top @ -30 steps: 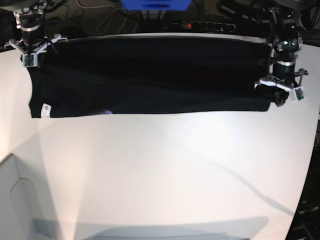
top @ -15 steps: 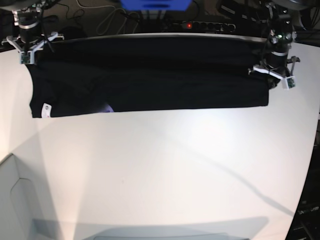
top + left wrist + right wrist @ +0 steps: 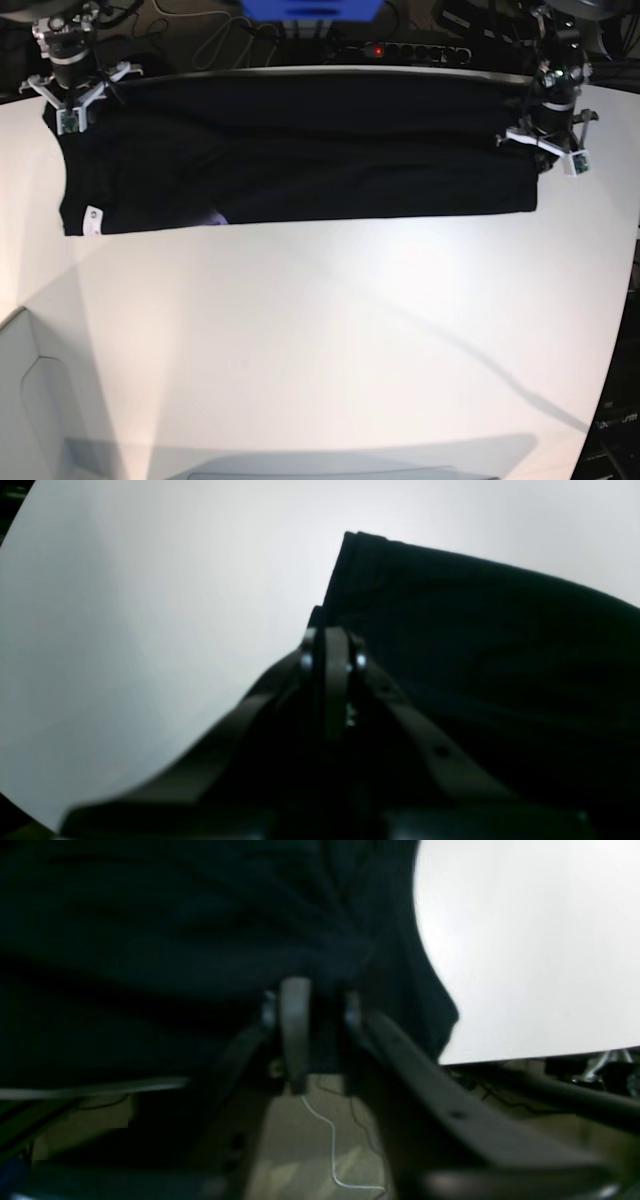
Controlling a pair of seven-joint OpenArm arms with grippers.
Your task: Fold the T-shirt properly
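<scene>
The black T-shirt (image 3: 300, 150) lies stretched in a wide band across the far part of the white table (image 3: 320, 340). A small white tag (image 3: 92, 220) sits at its near left corner, and a purplish bit of collar (image 3: 212, 218) shows at the near edge. My left gripper (image 3: 545, 152) is shut on the shirt's right end. In the left wrist view its fingers (image 3: 336, 645) pinch the fabric (image 3: 475, 655) near a corner. My right gripper (image 3: 72, 108) is slightly open at the far left end. The right wrist view shows its fingers (image 3: 296, 1010) slightly apart over dark cloth (image 3: 175, 940) at the table's edge.
A power strip with a red light (image 3: 400, 50) and cables lie behind the table's far edge, next to a blue object (image 3: 310, 8). A pale grey panel (image 3: 30, 400) stands at the near left. The floor and a white cable (image 3: 330, 1140) show below the right gripper.
My left gripper has moved toward the far edge with the shirt's right end, narrowing the band there. My right gripper has shifted slightly right, letting go of the left end.
</scene>
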